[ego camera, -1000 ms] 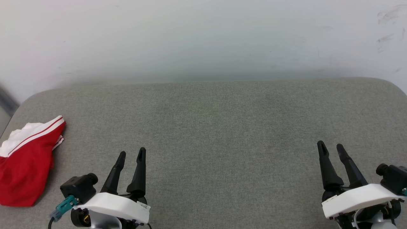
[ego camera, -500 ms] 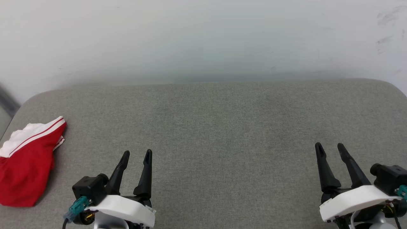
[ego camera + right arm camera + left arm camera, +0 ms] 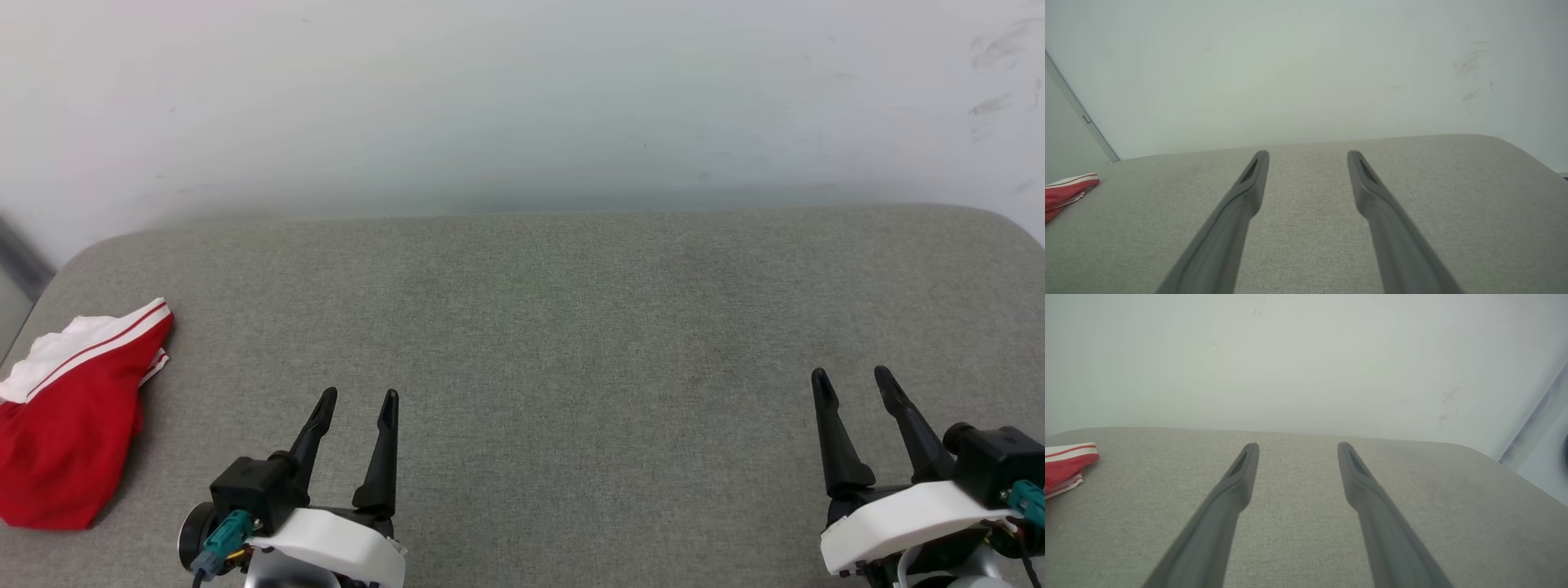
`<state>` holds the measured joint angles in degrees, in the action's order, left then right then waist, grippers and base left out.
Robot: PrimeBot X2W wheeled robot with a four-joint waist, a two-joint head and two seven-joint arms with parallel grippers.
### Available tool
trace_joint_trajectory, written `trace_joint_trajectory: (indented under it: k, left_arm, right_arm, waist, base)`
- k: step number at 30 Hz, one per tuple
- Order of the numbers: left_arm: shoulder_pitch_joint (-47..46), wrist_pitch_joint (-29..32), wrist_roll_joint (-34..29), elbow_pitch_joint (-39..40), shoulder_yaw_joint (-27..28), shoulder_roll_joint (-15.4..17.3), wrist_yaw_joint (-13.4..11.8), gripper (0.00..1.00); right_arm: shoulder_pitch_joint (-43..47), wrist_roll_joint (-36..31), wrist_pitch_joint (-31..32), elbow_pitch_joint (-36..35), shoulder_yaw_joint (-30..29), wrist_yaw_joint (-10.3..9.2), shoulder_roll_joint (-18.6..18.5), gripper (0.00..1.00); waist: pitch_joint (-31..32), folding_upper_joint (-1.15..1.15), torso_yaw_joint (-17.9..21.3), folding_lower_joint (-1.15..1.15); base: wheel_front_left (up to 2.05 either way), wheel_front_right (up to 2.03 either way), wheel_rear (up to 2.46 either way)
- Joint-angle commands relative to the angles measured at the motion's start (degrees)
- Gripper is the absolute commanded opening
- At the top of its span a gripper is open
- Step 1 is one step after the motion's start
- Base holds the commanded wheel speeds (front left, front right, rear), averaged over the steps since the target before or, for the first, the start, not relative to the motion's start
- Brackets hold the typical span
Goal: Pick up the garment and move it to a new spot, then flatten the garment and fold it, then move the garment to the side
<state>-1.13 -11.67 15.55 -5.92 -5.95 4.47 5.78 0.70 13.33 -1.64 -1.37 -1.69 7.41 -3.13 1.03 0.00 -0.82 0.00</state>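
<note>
Seemingly finished | shirt [image 3: 61, 425]: compact bundle on pad [image 3: 571, 343], far left of frame, looks folded and set aside | left gripper [image 3: 358, 395], right gripper [image 3: 851, 373]: jaws wide, empty | left: likely nothing

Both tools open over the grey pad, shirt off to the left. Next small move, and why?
Probably just keep both tools open and clear of the folded red fabric jersey shirt with white striped trim. The shirt lies set aside at the left edge of the grey fabric pad. Neither tool touches it, both stand open and empty, and the left one is nearer than the right tool.
</note>
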Motion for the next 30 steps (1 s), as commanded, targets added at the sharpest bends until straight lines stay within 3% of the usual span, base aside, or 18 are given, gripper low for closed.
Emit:
trace_joint_trajectory:
  k: [1,30]
  left_arm:
    - [0.2,-0.5,-1.4,0.1,-0.2,0.1,-0.3,1.0]
    - [0.4,-3.6,-11.0,-1.3,-0.6,-0.8,-0.3,1.0]
  right_arm:
    - [0.5,-1.4,-0.6,-0.7,-0.1,0.13,0.2,1.0]
    - [1.4,-9.9,-2.2,-1.3,-0.3,0.13,0.3,1.0]
  waist:
    - [0.0,0.0,0.0,0.0]
    - [-0.1,0.0,-0.5,0.0]
  base:
    - [0.0,0.0,0.0]
    - [0.0,0.0,0.0]
